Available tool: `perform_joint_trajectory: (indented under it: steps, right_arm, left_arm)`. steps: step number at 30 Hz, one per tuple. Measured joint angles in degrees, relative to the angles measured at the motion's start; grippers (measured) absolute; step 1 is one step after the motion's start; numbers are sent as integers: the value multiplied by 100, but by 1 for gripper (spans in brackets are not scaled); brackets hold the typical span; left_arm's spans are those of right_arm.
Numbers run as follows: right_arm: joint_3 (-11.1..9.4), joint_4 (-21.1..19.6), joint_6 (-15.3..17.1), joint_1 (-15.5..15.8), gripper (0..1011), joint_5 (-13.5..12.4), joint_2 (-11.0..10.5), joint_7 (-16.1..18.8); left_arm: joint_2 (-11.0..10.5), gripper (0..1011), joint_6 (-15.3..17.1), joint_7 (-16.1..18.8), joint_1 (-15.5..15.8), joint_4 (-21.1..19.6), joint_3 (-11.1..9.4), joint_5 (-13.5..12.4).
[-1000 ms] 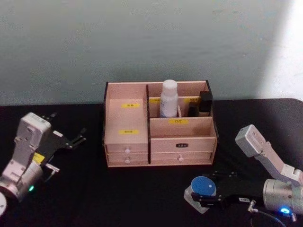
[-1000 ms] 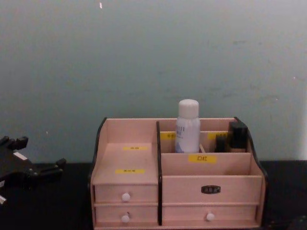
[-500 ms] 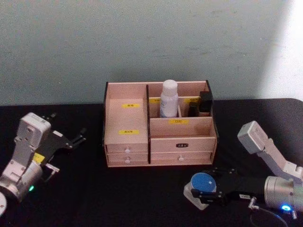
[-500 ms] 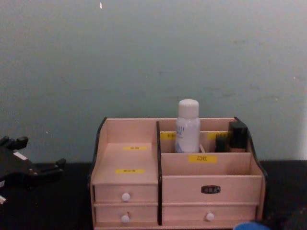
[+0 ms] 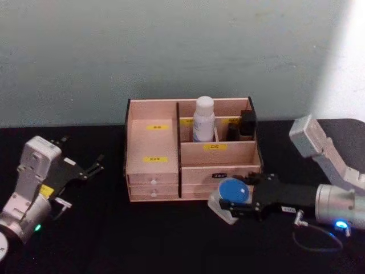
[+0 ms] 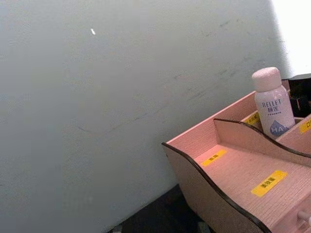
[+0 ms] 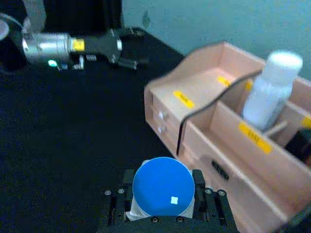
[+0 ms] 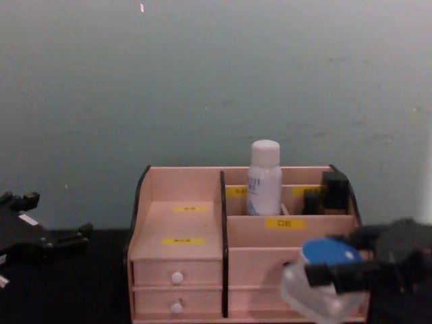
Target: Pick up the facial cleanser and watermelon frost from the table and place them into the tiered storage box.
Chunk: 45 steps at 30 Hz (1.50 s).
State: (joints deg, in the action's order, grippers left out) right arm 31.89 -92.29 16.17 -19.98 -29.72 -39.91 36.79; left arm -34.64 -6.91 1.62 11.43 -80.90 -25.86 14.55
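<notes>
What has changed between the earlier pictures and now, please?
The right claw, shut on the watermelon frost, raised it and carried it to the front of the tiered storage box. The left claw stayed open, parked at the left; the facial cleanser stayed in the box.

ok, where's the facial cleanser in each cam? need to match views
Head view: facial cleanser upright in the middle-row compartment of the tiered storage box, right of the divider.
Chest view: bottle in same compartment, cap above the rim.
Left wrist view: bottle behind the curved dark-edged divider.
Right wrist view: bottle beyond the watermelon frost held by the right gripper.
Shared landmark: the box's yellow labels.
</notes>
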Motion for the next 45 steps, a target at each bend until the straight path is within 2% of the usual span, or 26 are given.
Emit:
perform_joint_trajectory:
  steps: [7,16,31,36,45]
  right_arm:
    - [77,34,-56,-259,730,-6,178,3]
    - [289,452,-21,-834,730,52,673,-69]
    - [526,1619,72,-1729,730,175,1705,-352]
    - [589,1955,28,-1934,730,245,1966,-383]
    - [738,2817,-174,-2337,730,513,2560,-463]
  left_arm:
    - [0,1001,0,0,0,0,0,0]
    - [0,1001,0,0,0,0,0,0]
    - [0,1001,0,0,0,0,0,0]
    - [0,1001,0,0,0,0,0,0]
    - [0,1002,0,0,0,0,0,0]
